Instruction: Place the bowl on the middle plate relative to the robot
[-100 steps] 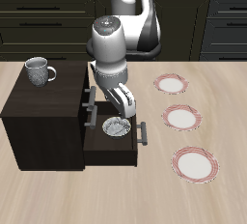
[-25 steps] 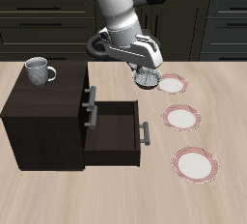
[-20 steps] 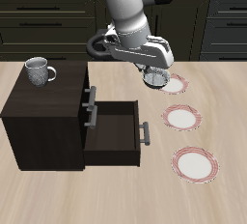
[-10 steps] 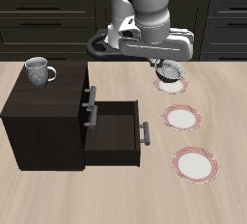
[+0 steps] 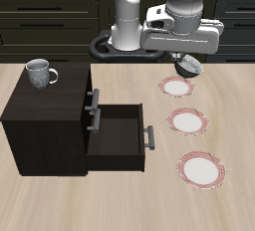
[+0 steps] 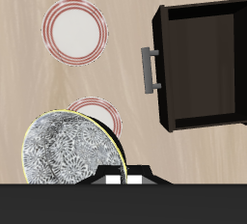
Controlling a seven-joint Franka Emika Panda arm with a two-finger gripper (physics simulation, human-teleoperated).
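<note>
My gripper (image 5: 185, 60) is shut on the rim of the bowl (image 5: 187, 68), a small grey-white speckled bowl, and holds it in the air above the farthest-back plate (image 5: 177, 87). The middle plate (image 5: 186, 121), white with a red-pink striped rim, lies on the table nearer the front, with nothing on it. In the wrist view the bowl (image 6: 69, 153) hangs tilted at my gripper (image 6: 125, 177) and covers part of the middle plate (image 6: 104, 112).
A third plate (image 5: 200, 168) lies nearest the table's front edge and also shows in the wrist view (image 6: 74, 30). A dark cabinet (image 5: 45, 115) has its drawer (image 5: 118, 135) pulled open toward the plates. A grey patterned mug (image 5: 40, 72) stands on the cabinet.
The gripper has lifted the bowl out of the open drawer and carried it across, away from the cabinet, to above the farthest-back plate. The drawer is now empty.
</note>
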